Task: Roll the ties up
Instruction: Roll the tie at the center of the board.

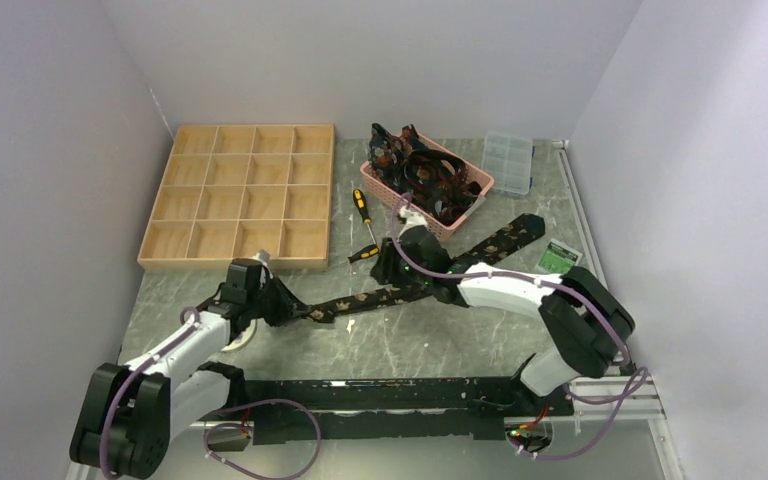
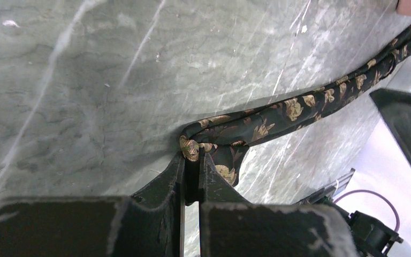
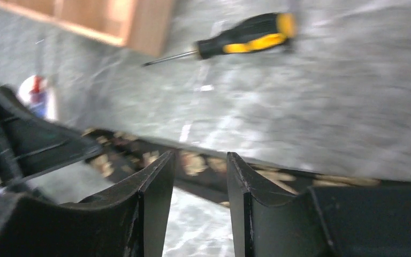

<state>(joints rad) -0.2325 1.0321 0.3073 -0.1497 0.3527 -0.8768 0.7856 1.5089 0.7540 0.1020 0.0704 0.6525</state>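
Note:
One tie point(image 1: 365, 299), black with tan-gold figures, lies stretched diagonally across the grey table, its wider end point(image 1: 510, 236) at the right. My left gripper point(image 1: 278, 303) is shut on the tie's folded narrow end point(image 2: 191, 149) at table level; from there the tie point(image 2: 294, 107) runs up to the right. My right gripper point(image 1: 412, 275) hovers over the tie's middle. Its jaws point(image 3: 199, 160) stand open, with the blurred tie point(image 3: 192, 163) crossing just beyond the tips and nothing pinched between them. More ties point(image 1: 430, 178) are heaped in a pink basket point(image 1: 480, 183).
A wooden compartment tray point(image 1: 240, 195) sits at the back left. A yellow-and-black screwdriver point(image 1: 365, 222) point(image 3: 246, 40) lies between the tray and the basket. A clear plastic box point(image 1: 508, 160) stands to the right of the basket, and a green card point(image 1: 560, 255) lies at the right.

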